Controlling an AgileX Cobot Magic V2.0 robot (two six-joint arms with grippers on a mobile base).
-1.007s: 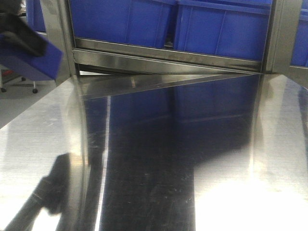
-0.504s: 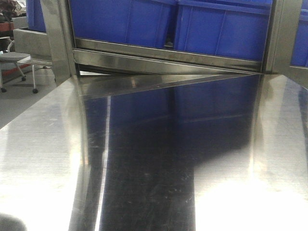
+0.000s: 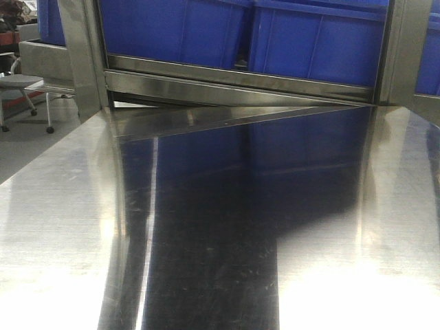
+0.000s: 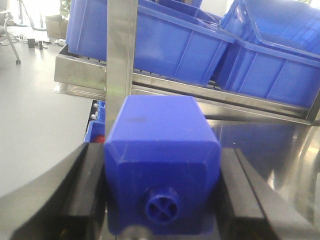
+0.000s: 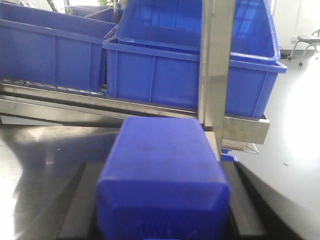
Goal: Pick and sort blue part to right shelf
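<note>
Pinching blue parts (image 4: 162,150) (image 5: 162,170), left end effector (image 4: 162,200) and right end effector (image 5: 162,210) aim them lengthwise at the right shelf (image 3: 240,86).

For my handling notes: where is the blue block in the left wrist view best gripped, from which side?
Grip the blue block on its flat parallel side walls, coming from the end face with the cross-marked plug, as the left hand does; its bevelled edges could slip.

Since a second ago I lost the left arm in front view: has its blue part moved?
Yes. The blue part overlapped the left upright then; now it is out of that view.
</note>
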